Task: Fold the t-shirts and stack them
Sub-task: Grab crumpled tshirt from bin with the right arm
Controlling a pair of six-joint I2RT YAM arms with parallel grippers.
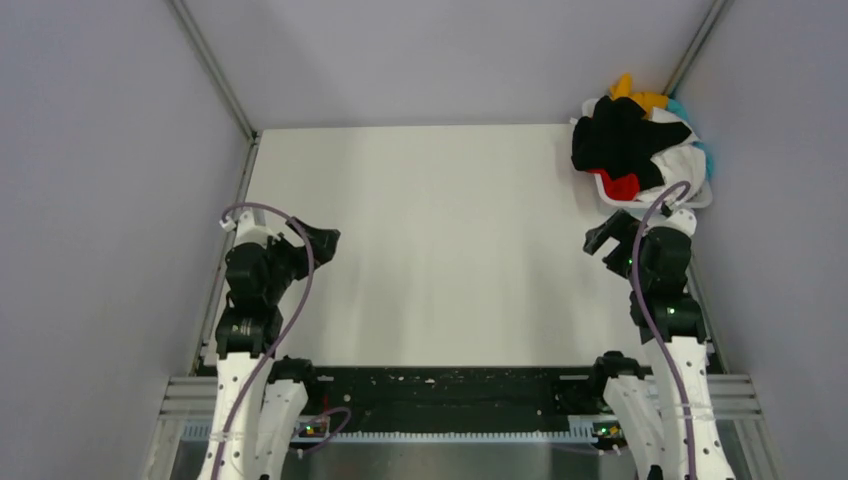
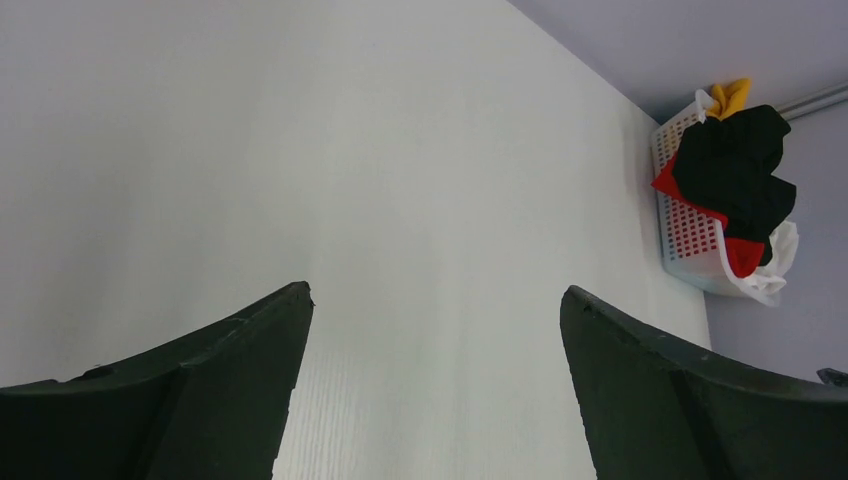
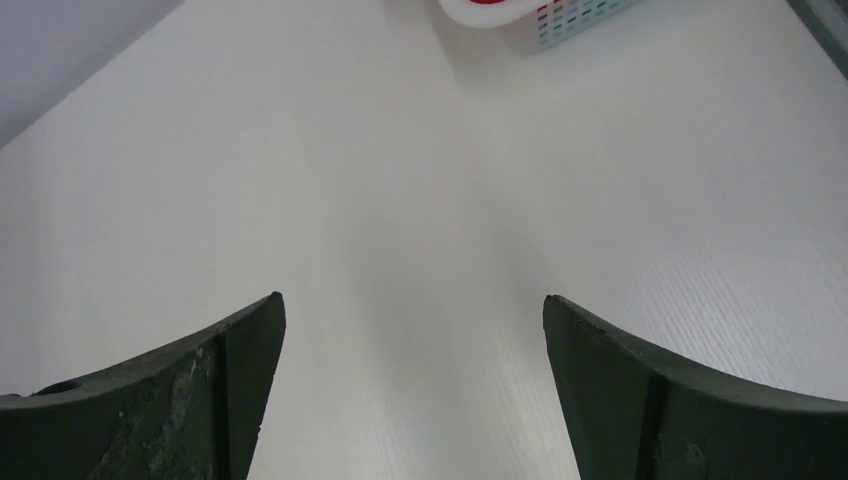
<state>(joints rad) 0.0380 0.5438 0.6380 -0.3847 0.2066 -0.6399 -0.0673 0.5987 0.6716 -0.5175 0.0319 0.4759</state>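
The t-shirts are heaped in a white plastic basket (image 1: 700, 195) at the table's far right corner. A large black shirt (image 1: 622, 135) lies on top, with orange-yellow (image 1: 640, 95), red (image 1: 622, 185), white (image 1: 688, 165) and teal (image 1: 706, 155) cloth showing around it. The heap also shows in the left wrist view (image 2: 735, 165). My left gripper (image 1: 325, 243) is open and empty over the bare table at the left. My right gripper (image 1: 598, 240) is open and empty, just short of the basket; its wrist view shows only the basket's edge (image 3: 560, 15).
The white table (image 1: 440, 240) is walled in by grey panels on the left, back and right, with metal rails along the corners. A black strip and the arm bases run along the near edge.
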